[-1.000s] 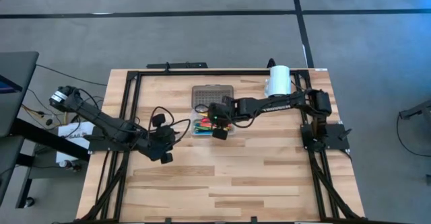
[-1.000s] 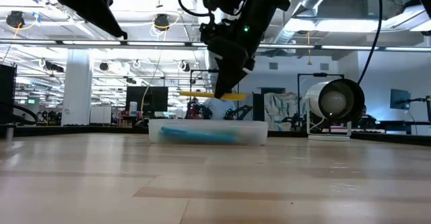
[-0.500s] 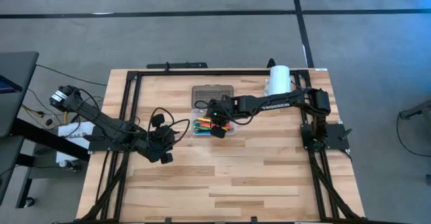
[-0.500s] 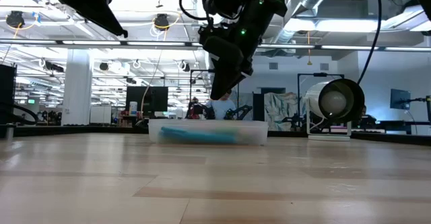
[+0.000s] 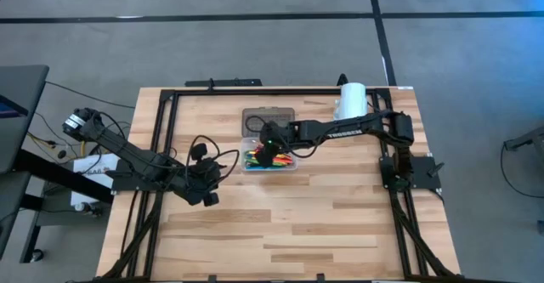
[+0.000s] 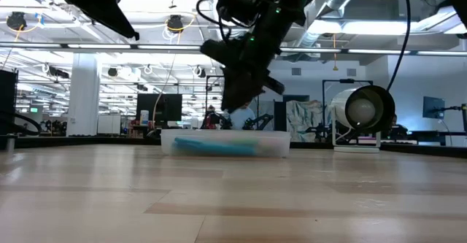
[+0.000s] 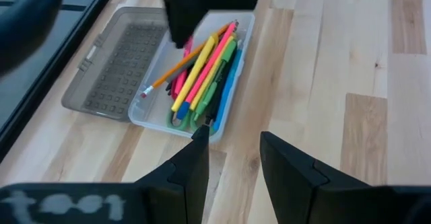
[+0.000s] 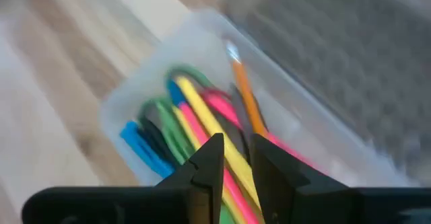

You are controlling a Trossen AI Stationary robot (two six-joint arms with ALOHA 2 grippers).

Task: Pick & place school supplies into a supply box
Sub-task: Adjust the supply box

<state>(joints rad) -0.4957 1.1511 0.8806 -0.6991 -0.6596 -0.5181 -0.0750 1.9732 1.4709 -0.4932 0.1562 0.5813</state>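
The clear supply box [image 5: 270,161] stands mid-table with its grey dotted lid [image 5: 268,117] folded open toward the far edge. In the left wrist view several supplies lie lengthwise in the box [image 7: 227,109]: a yellow pen [image 7: 202,66], pink and green pens, an orange pencil [image 7: 182,66], a blue pen [image 7: 225,96] and green scissor handles [image 7: 174,120]. My right gripper [image 5: 270,149] hovers just above the box [image 6: 225,142], fingers narrowly open [image 8: 236,160] and holding nothing. My left gripper [image 5: 206,191] waits, open [image 7: 234,150], to the left of and nearer than the box.
A white cylinder [image 5: 351,102] lies on its side near the table's far right corner, also seen beyond the box in the low view [image 6: 363,112]. A black frame runs along the table's left, far and right edges. Bare wood lies on the box's near side.
One second ago my right gripper held a yellow pen level above the box. It stayed above the box, and the pen no longer shows at the fingers; it lies among the others. The gripper has since turned and shifted slightly toward the far-left.
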